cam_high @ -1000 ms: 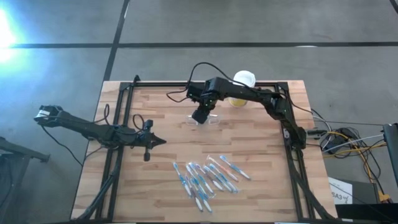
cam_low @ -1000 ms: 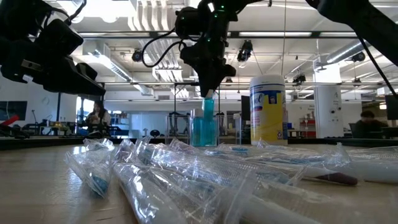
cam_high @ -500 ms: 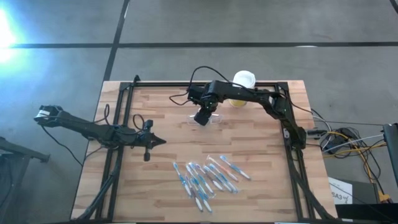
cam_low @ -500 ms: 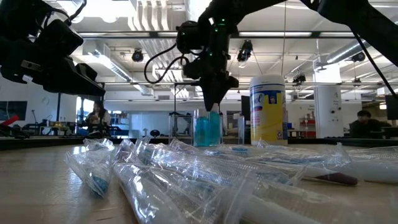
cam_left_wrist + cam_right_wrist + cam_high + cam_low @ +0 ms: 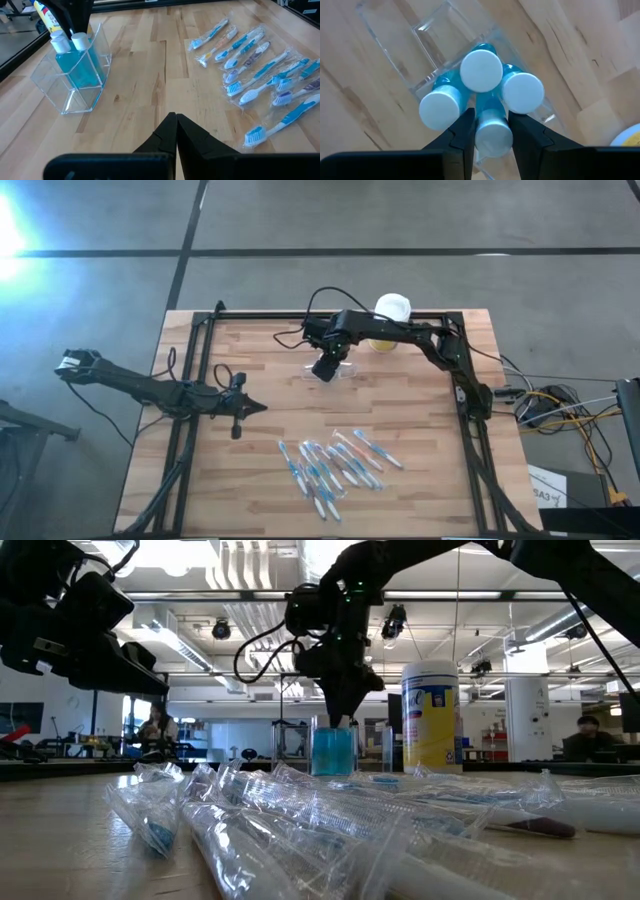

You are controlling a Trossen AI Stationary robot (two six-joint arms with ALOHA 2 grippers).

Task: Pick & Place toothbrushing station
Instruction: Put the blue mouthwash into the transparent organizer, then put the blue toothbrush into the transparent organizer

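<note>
The right claw [image 5: 490,135] hangs straight over the clear plastic holder [image 5: 72,75], its fingers [image 5: 462,131] narrowed on a blue white-capped tube [image 5: 492,131] — held upright by its cap end, probably so it can slide down among the three tubes [image 5: 481,70] already standing in the holder. In the right wrist view the gripped tube sits just beside those three caps, touching or nearly so; whether its base has reached the holder's floor cannot be told. The holder stands on the wooden surface [image 5: 260,350] toward the back, directly under the claw, with the yellow canister [image 5: 430,715] just behind it and apart. It has a second compartment that looks empty, likely meant for the brushes. Those wrapped toothbrushes [image 5: 335,462] lie in a loose fan nearer the front edge, well apart from the holder — laid flat and spread, which should make each easy to pick singly. The left claw [image 5: 175,125] is pinched closed on nothing and waits well above the left side of the surface, pointing toward the middle.
</note>
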